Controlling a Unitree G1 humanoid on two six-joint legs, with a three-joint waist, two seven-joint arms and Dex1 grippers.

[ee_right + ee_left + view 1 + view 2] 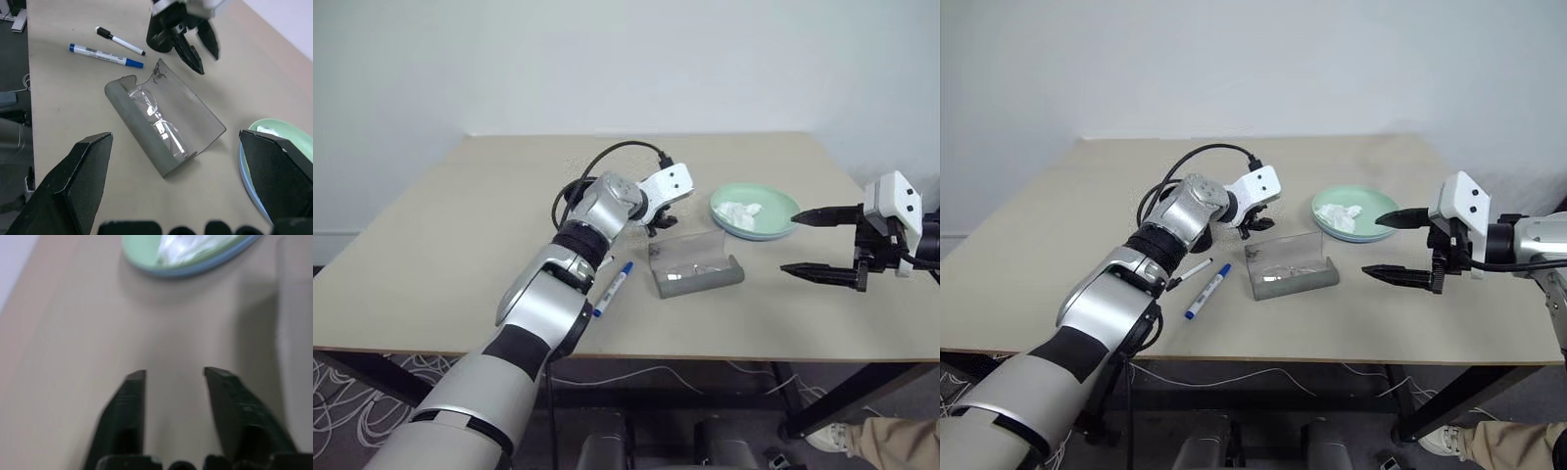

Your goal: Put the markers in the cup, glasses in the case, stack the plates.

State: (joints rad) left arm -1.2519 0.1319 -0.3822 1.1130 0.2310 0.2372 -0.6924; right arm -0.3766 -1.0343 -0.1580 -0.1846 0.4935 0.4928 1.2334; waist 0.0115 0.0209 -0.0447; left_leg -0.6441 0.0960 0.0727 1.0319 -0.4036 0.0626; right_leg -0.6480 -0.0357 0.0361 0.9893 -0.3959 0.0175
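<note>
No legible text or labels.

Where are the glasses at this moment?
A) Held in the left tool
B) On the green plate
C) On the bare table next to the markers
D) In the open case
D: the right wrist view shows the clear glasses lying inside the grey case with its lid flap up, apart from the plate and the markers.
</note>
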